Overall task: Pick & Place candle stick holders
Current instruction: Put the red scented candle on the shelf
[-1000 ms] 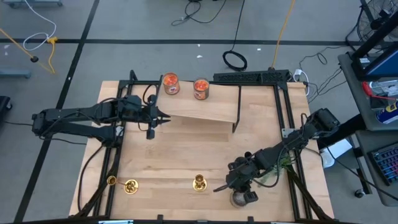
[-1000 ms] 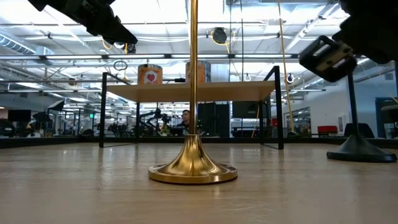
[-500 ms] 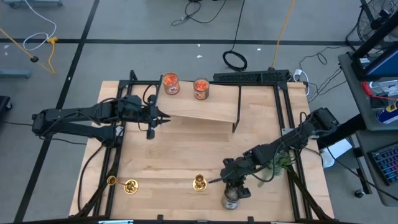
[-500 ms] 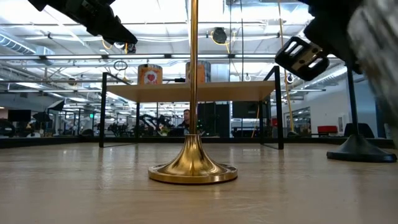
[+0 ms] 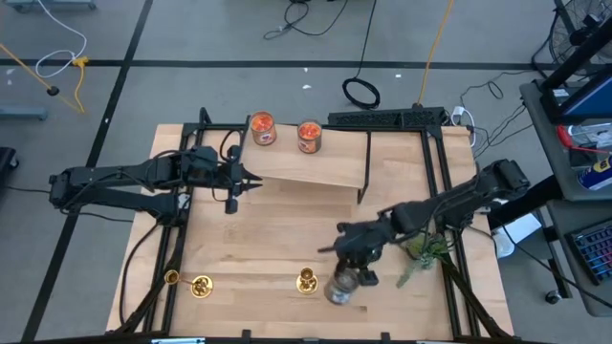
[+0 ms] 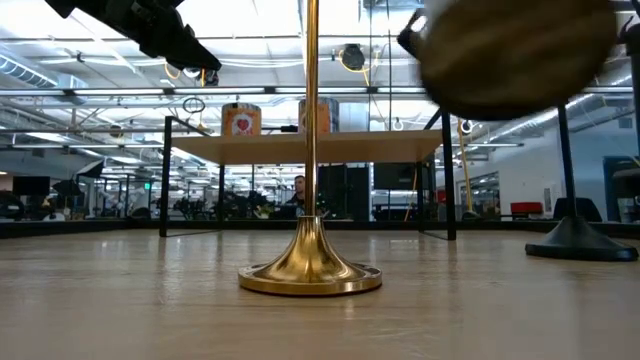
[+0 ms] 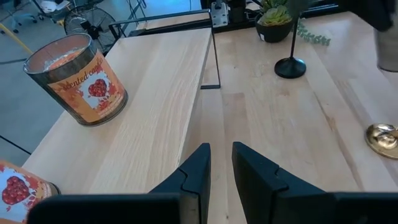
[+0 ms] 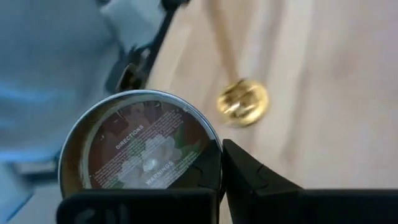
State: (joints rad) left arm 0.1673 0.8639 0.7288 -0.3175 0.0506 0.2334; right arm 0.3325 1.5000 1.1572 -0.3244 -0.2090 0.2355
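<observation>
While the right tool [image 5: 346,279] grips a grey jar [image 8: 140,146] clear of the surface [image 5: 268,229], two brass holders [image 5: 306,280] [image 5: 198,286] stand untouched along the near edge and a black one [image 7: 290,65] farther back. Beyond, the left tool [image 7: 217,168] hovers by the shelf [image 5: 316,170], fingers slightly parted, empty. No holder looks placed yet.

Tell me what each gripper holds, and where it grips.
The right gripper holds the grey jar candle by its rim, lifted off the table. The left gripper holds nothing.

Right pincer [image 5: 346,277] holding grey jar [image 5: 339,289] beside brass holder [image 5: 306,280].
</observation>
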